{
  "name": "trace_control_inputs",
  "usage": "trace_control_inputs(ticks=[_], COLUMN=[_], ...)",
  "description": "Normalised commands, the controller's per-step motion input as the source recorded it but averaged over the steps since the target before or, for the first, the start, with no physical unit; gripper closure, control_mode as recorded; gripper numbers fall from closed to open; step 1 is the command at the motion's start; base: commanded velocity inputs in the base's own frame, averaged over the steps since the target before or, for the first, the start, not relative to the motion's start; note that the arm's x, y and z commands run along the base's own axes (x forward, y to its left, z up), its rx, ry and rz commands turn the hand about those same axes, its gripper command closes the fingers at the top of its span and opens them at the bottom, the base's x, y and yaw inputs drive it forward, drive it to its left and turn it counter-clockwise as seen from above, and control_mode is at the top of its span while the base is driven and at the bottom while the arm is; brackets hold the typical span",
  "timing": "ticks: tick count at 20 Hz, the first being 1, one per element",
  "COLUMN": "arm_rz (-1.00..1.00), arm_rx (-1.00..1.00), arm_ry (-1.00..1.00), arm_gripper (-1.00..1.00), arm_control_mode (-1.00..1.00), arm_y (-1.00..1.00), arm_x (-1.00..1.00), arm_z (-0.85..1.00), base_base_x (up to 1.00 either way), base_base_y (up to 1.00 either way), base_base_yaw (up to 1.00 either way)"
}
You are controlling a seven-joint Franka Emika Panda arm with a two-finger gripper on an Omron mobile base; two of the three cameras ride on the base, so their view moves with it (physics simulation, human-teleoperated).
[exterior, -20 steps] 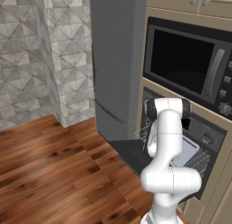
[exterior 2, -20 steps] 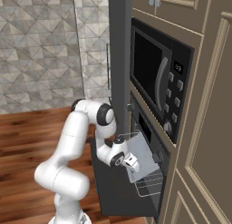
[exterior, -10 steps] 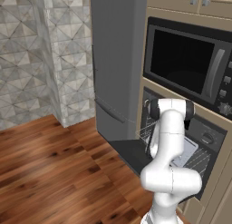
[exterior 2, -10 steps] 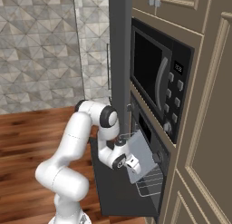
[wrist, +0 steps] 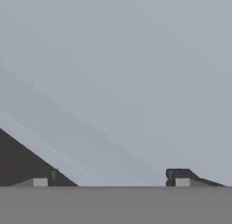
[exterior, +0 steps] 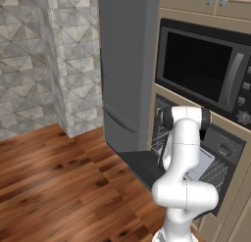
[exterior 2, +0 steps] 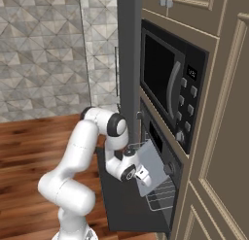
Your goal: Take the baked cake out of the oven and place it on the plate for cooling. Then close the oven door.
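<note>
Baked cake not made out anywhere. Oven (exterior 2: 163,159) below microwave (exterior: 206,69), oven door (exterior: 142,166) dropped open and flat, wire rack (exterior 2: 163,197) pulled partway out. Pale grey tray (exterior 2: 151,167) on upper rack, tilted, sticking out of the cavity. Gripper (exterior 2: 141,175) right against tray's near edge, fingertips (wrist: 179,177) spread wide in hand view, nothing clamped between them, grey tray surface close in front. Arm elbow just ahead of oven opening. Grey fridge (exterior: 125,64) left of oven, wood floor (exterior: 54,187).
</note>
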Motion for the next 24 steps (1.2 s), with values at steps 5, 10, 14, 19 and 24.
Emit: trace_control_inputs(ticks=[5,10,14,19,24], arm_rz=[-0.19,-0.16,-0.09,-0.10,-0.07], arm_rx=[0.00,0.00,-0.03,-0.08,-0.12], arm_ry=[-0.22,-0.18,-0.24,-0.19,-0.08], arm_gripper=[-1.00,-1.00,-1.00,-1.00,-1.00], arm_control_mode=[-1.00,-1.00,-1.00,-1.00,-1.00], arm_y=[-0.14,-0.02,0.01,0.15,0.19], arm_x=[-0.60,-0.57,-0.44,-0.42,-0.80], arm_z=[0.36,0.41,0.69,0.56,-0.17], base_base_x=[0.00,0.00,0.00,0.00,0.00], base_base_y=[0.00,0.00,0.00,0.00,0.00], base_base_yaw=[0.00,0.00,0.00,0.00,0.00])
